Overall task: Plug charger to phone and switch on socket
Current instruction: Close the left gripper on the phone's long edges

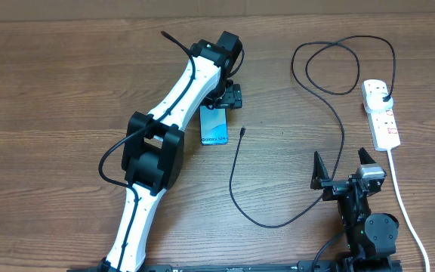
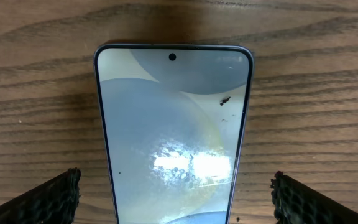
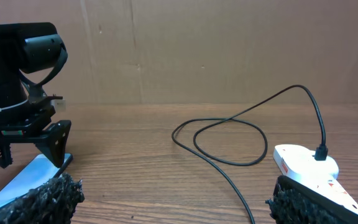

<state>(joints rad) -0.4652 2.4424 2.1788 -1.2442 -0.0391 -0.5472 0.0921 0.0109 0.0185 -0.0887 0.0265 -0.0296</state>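
Note:
The phone (image 1: 215,127) lies flat on the table with its light-blue screen lit; it takes up the middle of the left wrist view (image 2: 173,137). My left gripper (image 1: 229,97) is open above the phone's far end, a finger on either side (image 2: 176,198), not touching it. The charger cable (image 1: 236,177) runs across the table; its connector tip (image 1: 244,131) lies just right of the phone. Its plug (image 1: 384,99) sits in the white socket strip (image 1: 381,113) at the right. My right gripper (image 1: 346,168) is open and empty near the front, left of the strip (image 3: 306,167).
The strip's thick white cord (image 1: 406,208) runs toward the front right edge. The cable makes a loop (image 1: 338,64) at the back right. A cardboard wall (image 3: 216,43) stands behind the table.

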